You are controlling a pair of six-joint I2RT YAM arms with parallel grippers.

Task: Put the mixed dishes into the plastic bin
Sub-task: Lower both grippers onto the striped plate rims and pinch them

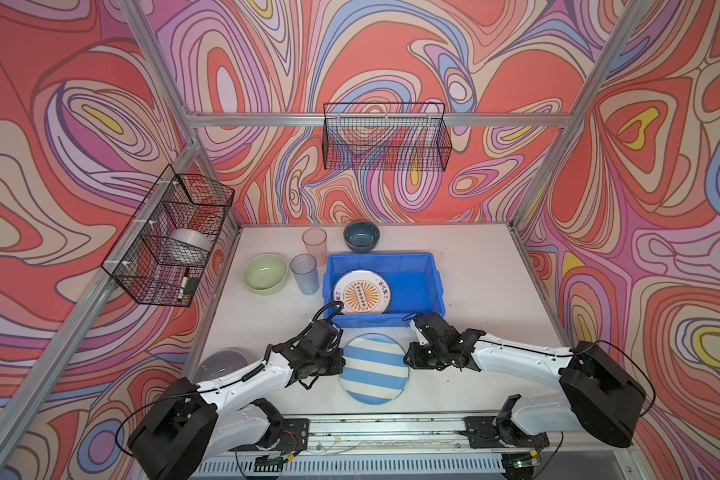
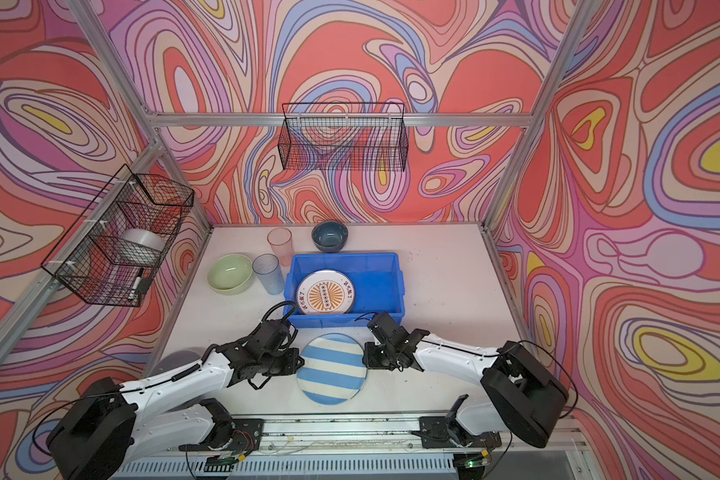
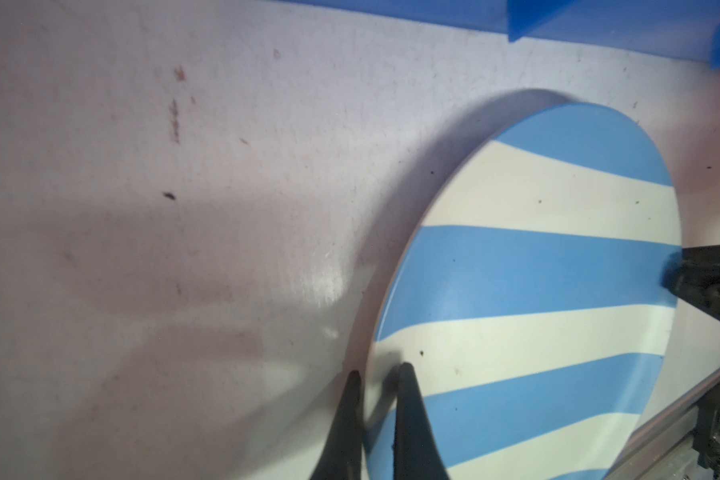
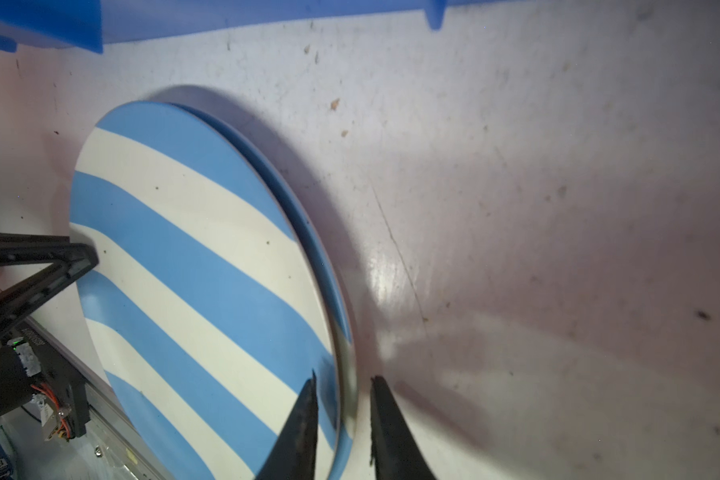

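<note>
Left gripper (image 3: pixel 380 370): fingers nearly together, pinched on the rim of the striped plate (image 1: pixel 374 368), one finger over the face and one under the lip. Right gripper (image 4: pixel 345 376): fingers straddle the opposite rim with a gap showing, and I cannot tell whether they press it. The plate sits between the two wrists on the table (image 1: pixel 483 291), just in front of the plastic bin (image 1: pixel 385 254) and apart from its front wall. Shadow under the left rim suggests that side is raised a little. A blue edge shows beneath the striped face in the right wrist view; its own underside or a second plate, unclear. Handling, by judgement: rigid, smooth and glazed-looking, so probably slippery in a thin pinch. Moderate weight; likely to chip if dropped. Only the rim offers a hold, and two opposite grips should keep it level. The bin already holds a lettered plate (image 1: pixel 362 292) in its left part, with bare floor to that plate's right. Left of the bin are a bluish tumbler (image 1: pixel 304 273), a pinkish tumbler (image 1: pixel 314 245) and a pale green bowl (image 1: pixel 265 273). A dark bowl (image 1: pixel 361 235) stands behind the bin. Surface: white tabletop, scuffed and specked, with some sheen, so a plate would probably slide easily. Room: aluminium frame and swirl-patterned walls. One wire basket (image 1: pixel 385 137) hangs on the back wall, another (image 1: pixel 171 237) on the left, both well clear of the work.
</note>
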